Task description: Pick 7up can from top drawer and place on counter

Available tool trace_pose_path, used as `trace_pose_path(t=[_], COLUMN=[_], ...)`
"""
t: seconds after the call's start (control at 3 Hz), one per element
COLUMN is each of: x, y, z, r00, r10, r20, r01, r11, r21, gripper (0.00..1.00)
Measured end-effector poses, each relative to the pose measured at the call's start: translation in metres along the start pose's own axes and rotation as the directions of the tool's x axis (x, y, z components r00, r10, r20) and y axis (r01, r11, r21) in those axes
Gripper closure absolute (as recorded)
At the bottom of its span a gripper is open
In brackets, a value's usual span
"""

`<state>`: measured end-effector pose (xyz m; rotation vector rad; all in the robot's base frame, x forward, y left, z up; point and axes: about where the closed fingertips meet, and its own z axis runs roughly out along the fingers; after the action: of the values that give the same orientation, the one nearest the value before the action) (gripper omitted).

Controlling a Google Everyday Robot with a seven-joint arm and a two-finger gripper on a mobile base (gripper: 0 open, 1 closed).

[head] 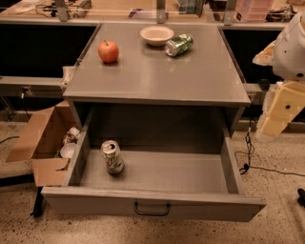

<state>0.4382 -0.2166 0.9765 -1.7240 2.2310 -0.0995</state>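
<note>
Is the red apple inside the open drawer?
No, the apple sits on the counter, the 7up can is in the top drawer, and the gripper hangs at the right.

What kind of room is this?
Probably a robot test lab: a 7up can sits in an open top drawer, cluttered benches stand behind, and cables trail on the floor. The gripper hangs at the right, outside the drawer.
</note>
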Motion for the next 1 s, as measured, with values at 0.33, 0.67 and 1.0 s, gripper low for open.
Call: trace_pose_path(t=[0.33, 0.67, 1.0], x=[0.000, -0.011, -0.036], y=[0.000, 0.002, 0.012], z=[0.000, 0.014, 0.051], r00=[1.000, 0.999, 0.990], r10=[0.000, 0.004, 0.043], r20=[0.000, 0.036, 0.137], r01=[0.000, -0.003, -0.038], r11=[1.0000, 0.9999, 0.9983], r21=[0.000, -0.013, -0.044], gripper=[0.00, 0.00, 0.00])
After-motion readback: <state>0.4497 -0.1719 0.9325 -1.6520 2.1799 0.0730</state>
